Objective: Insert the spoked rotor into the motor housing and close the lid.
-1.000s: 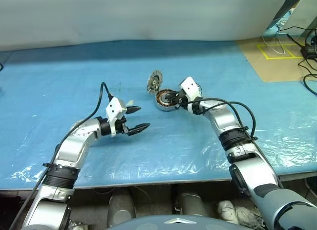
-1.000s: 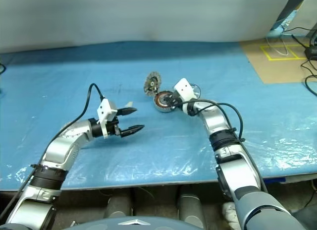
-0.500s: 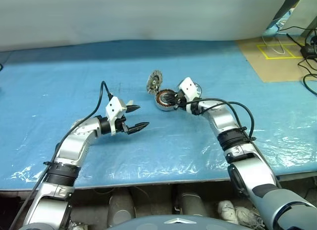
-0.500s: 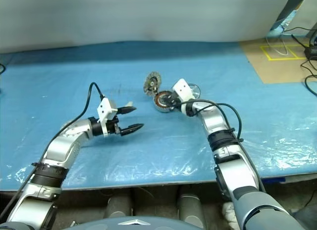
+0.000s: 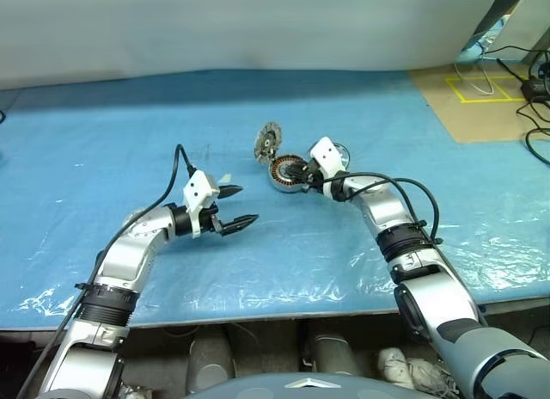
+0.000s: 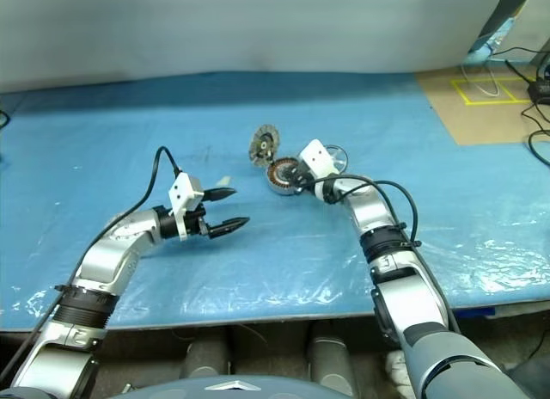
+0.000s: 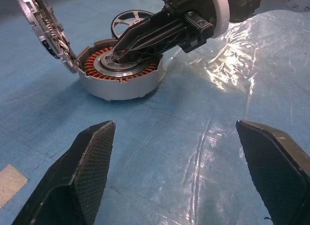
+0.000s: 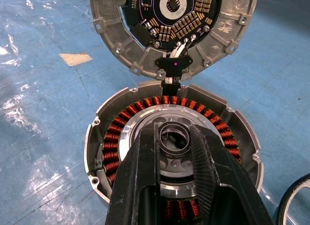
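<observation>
The motor housing (image 5: 282,179) sits mid-table, its copper windings (image 8: 121,133) showing. The lid (image 5: 268,141) stands upright at the housing's far-left edge, joined to it by wires, its circuit side (image 8: 169,11) facing my right wrist. My right gripper (image 8: 175,133) reaches into the housing, shut on the ring of its centre hub. The spoked rotor (image 7: 131,19) stands tilted on its edge just behind the housing, beside my right wrist (image 6: 335,158). My left gripper (image 5: 247,204) hovers open to the housing's left, a good hand's width away, holding nothing.
Blue mat (image 5: 103,141) under crinkled clear film covers the table. A tan tape patch (image 8: 73,58) lies near the left gripper. A cardboard sheet with yellow tape (image 5: 481,98) and black cables (image 5: 537,89) are at the back right. The table's front edge (image 5: 258,317) is near.
</observation>
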You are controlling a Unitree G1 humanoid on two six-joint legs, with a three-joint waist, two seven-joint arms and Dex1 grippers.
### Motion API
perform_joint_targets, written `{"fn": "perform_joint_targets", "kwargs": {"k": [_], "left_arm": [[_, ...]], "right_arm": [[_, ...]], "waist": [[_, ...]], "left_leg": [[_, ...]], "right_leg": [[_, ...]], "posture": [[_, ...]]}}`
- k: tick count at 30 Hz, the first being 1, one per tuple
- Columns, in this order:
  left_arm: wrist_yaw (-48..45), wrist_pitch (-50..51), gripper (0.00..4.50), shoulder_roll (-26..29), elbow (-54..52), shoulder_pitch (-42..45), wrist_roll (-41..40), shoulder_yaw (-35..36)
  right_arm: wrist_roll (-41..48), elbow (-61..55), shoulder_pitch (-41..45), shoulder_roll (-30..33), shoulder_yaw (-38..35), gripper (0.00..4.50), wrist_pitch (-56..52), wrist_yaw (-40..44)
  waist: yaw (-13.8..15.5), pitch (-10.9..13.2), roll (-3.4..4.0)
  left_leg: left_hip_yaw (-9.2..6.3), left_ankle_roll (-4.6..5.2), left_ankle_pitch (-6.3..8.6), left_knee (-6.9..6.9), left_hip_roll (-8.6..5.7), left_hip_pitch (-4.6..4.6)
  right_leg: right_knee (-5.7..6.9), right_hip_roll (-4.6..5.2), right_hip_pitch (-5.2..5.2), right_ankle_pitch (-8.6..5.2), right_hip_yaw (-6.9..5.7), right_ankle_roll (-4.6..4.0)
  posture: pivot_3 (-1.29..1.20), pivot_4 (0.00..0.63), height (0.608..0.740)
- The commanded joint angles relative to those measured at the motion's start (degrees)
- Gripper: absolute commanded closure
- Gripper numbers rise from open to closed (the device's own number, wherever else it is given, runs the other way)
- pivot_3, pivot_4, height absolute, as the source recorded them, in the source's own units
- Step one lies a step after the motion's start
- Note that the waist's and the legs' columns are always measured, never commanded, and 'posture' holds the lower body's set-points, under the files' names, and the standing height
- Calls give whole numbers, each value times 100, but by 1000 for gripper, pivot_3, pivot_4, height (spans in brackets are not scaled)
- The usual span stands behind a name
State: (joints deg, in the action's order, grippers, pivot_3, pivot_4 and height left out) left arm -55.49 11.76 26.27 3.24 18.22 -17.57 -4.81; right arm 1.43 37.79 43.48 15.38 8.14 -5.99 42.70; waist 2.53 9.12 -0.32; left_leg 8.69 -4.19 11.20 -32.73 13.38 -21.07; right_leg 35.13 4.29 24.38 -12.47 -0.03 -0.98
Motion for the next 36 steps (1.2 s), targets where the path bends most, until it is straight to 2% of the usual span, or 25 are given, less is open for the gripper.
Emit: {"fn": "perform_joint_targets", "kwargs": {"k": [1,36], "left_arm": [[13,-21,353,8,-286,23,-14,-17],[99,-71,353,-41,-251,15,-13,28]], "right_arm": [[-2,26,99,-47,-16,3944,71,11],[-213,147,50,-24,32,3944,264,-116]], "waist": [[-1,0,0],[-1,0,0]], "left_leg": [[0,0,0,0,0,0],[4,0,0,-2,4,7]], "right_leg": [[1,0,0,0,0,0],[9,0,0,-5,-1,-9]], "posture": [[0,150,740],[0,150,740]]}}
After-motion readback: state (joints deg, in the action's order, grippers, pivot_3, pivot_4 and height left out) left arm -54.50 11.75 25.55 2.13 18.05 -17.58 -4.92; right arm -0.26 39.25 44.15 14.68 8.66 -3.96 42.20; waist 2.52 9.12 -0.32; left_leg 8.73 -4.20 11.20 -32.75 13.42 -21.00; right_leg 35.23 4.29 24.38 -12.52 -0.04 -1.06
